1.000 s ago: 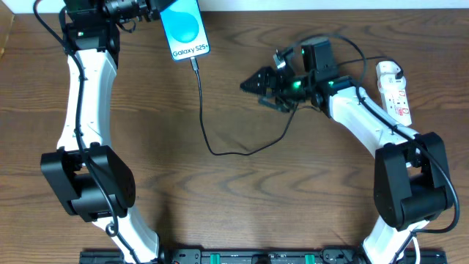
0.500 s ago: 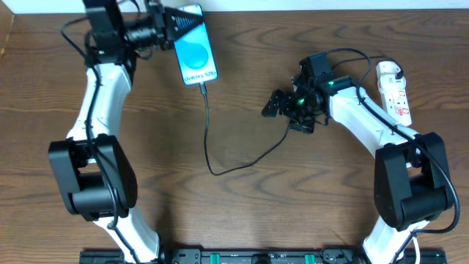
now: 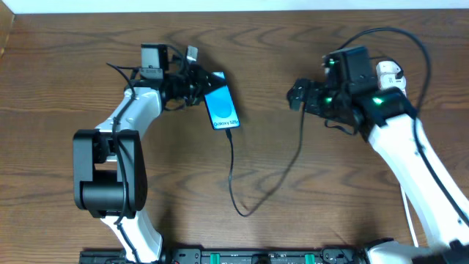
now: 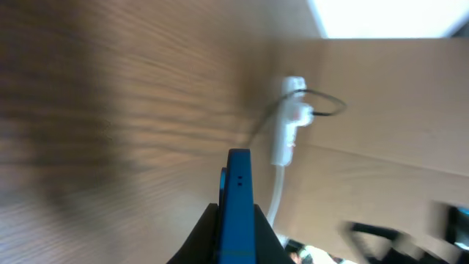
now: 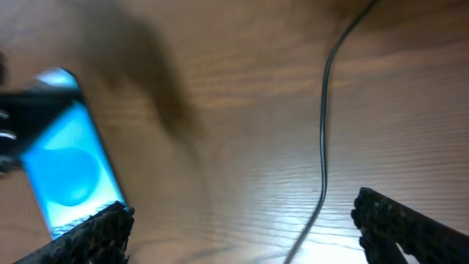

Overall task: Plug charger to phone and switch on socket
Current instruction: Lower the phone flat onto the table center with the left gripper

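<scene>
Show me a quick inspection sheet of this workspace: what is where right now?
Surface: brown wood-grain table.
Job's things: phone, screen lit blue, at left of centre; socket, white, at far right, partly behind the right arm.
Clutter: nothing seen.
Grippers: left gripper shut on the phone; right gripper open, charger passing between its fingers.
Cables: charger runs from the phone's lower end, loops over the table, up to the right gripper.
Surroundings: black rail along the table's near edge.

Left arm (image 3: 135, 110) and right arm (image 3: 403, 143) are showing white links, black joints; right gripper (image 5: 242, 209) is showing black ridged fingers (image 5: 399, 220).
</scene>
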Controlling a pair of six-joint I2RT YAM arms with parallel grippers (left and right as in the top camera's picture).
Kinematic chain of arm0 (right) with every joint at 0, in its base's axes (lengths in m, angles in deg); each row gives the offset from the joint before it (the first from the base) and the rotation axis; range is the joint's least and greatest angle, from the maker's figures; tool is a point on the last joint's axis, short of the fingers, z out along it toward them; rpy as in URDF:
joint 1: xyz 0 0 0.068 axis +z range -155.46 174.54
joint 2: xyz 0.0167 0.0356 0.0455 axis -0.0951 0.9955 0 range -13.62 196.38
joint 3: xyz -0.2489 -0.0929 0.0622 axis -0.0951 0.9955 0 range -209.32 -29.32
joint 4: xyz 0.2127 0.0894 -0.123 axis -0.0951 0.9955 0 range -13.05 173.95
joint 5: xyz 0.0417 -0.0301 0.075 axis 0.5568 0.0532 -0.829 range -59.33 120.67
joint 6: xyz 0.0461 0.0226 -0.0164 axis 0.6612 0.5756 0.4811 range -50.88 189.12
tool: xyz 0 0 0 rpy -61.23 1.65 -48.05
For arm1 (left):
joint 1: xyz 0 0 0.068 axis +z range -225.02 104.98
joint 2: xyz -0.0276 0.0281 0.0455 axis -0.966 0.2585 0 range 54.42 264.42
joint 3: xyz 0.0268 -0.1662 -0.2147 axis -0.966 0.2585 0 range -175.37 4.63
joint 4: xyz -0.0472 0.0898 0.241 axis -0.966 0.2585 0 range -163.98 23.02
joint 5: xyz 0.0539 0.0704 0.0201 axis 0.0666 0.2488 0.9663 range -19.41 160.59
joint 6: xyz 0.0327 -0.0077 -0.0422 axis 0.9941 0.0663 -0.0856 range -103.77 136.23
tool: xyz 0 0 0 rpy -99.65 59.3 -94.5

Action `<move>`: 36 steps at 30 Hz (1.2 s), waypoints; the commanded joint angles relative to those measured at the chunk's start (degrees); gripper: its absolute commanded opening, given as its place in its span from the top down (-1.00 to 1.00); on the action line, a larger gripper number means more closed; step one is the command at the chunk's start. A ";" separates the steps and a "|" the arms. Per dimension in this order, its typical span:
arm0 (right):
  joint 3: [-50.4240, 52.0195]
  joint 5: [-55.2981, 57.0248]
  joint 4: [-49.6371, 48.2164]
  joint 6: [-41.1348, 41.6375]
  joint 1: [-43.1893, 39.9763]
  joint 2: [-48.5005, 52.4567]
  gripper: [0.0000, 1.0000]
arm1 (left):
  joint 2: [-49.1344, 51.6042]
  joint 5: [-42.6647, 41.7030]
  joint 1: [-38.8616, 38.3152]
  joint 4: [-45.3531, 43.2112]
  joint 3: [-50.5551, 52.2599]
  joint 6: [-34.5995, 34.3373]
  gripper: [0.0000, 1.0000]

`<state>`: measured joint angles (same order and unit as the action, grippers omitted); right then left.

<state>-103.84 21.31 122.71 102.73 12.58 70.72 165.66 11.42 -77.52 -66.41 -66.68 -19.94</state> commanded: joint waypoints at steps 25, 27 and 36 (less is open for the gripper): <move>0.87 10.95 2.91 -1.53 -0.48 -7.80 -0.99 | 0.00 26.51 -16.31 11.47 -0.50 13.38 0.85; 1.22 10.95 2.91 -1.53 -0.48 -7.67 -0.99 | 0.00 27.89 -16.90 11.50 -0.48 13.38 0.85; 1.97 10.95 2.89 -1.51 -0.37 -6.25 -0.99 | 0.33 31.36 -19.39 11.41 -0.46 12.48 0.85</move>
<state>-102.57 31.58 125.55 101.92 12.58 63.61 165.75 40.57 -95.77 -54.89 -66.52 -7.30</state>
